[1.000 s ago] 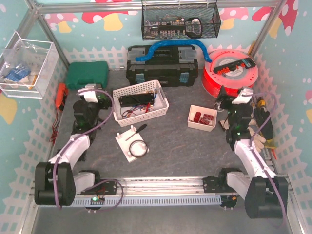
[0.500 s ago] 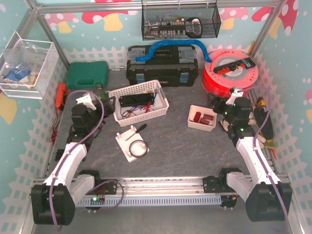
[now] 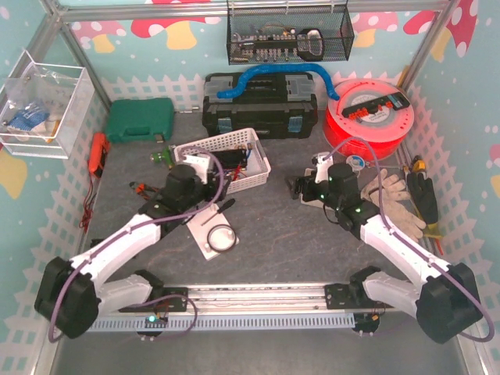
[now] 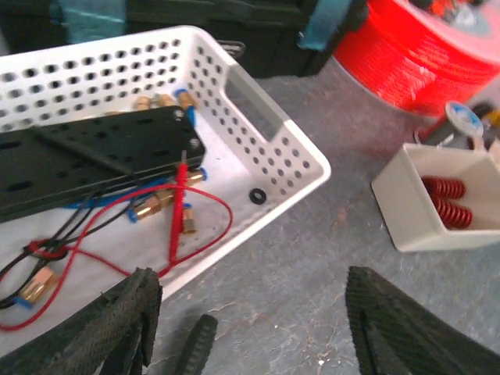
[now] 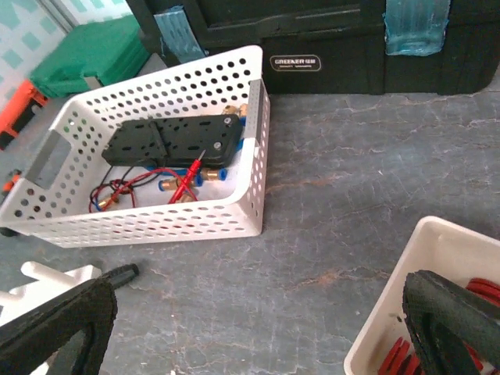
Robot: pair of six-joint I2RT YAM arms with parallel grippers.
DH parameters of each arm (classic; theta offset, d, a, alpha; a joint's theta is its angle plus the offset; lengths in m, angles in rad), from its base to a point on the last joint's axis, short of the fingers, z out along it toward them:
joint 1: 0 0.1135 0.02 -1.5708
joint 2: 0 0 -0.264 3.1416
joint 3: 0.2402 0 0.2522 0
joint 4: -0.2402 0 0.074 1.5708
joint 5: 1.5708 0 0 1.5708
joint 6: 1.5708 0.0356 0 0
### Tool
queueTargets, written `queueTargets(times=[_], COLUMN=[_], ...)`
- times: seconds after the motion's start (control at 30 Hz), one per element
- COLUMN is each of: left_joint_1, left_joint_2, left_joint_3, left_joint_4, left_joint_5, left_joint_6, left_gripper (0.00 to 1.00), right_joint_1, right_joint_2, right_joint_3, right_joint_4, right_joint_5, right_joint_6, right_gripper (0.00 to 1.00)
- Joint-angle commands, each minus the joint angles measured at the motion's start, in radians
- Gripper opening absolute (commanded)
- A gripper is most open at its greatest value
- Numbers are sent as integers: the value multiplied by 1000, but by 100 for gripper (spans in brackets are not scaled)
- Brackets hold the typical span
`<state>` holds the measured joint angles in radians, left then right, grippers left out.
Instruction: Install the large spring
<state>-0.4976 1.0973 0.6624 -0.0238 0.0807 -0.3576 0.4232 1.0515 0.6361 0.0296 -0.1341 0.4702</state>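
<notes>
A: How does the right gripper [image 5: 262,285] stand?

B: Wide open, with nothing in it. 1 finger hangs over the edge of the small white tray [image 5: 437,234], the other over bare counter [image 5: 351,187]. The red springs [image 5: 484,293] lie inside that tray, none picked up yet.

A: And the left gripper [image 4: 251,275]?

B: Also spread wide and empty, just near of the white basket [image 4: 258,133] and well left of the tray.

A: So how should the pick go?

B: I'd move the right gripper further over the tray until both fingers straddle 1 spring, then turn the wrist so the jaws close across the coil, not along it. Come straight down and clear of the tray wall. Close gently on the middle turns, since a coil pinched near its end will likely squirt out.

A: Which spring is the large one?

B: I cannot tell from here, because the coils overlap. Check before closing. The white fixture [image 3: 211,230] on the near-left is probably where it goes.
</notes>
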Motion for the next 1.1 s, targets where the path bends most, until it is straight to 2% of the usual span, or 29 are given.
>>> queueTargets(times=[0.0, 0.13, 0.27, 0.53, 0.8, 1.07], left_joint_1=[-95, -166, -254, -292, -291, -292], left_joint_2=[111, 211, 296, 444, 554, 593], left_joint_3=[101, 165, 222, 285, 341, 359], left_joint_4=[-112, -179, -273, -408, -431, -444], left_joint_5=[-143, -145, -268, -378, -379, -422], left_joint_6=[176, 323, 394, 375, 372, 380], left_gripper=[62, 51, 44, 44, 40, 39], right_joint_1=[38, 38, 38, 38, 38, 38], right_joint_2=[-19, -77, -131, -153, -175, -166], right_joint_3=[-51, -125, -158, -179, -181, -178], right_joint_4=[67, 110, 132, 147, 133, 135], right_joint_5=[147, 289, 332, 355, 381, 384], right_joint_6=[-35, -5, 10, 21, 20, 18], right_gripper=[99, 99, 99, 99, 99, 99])
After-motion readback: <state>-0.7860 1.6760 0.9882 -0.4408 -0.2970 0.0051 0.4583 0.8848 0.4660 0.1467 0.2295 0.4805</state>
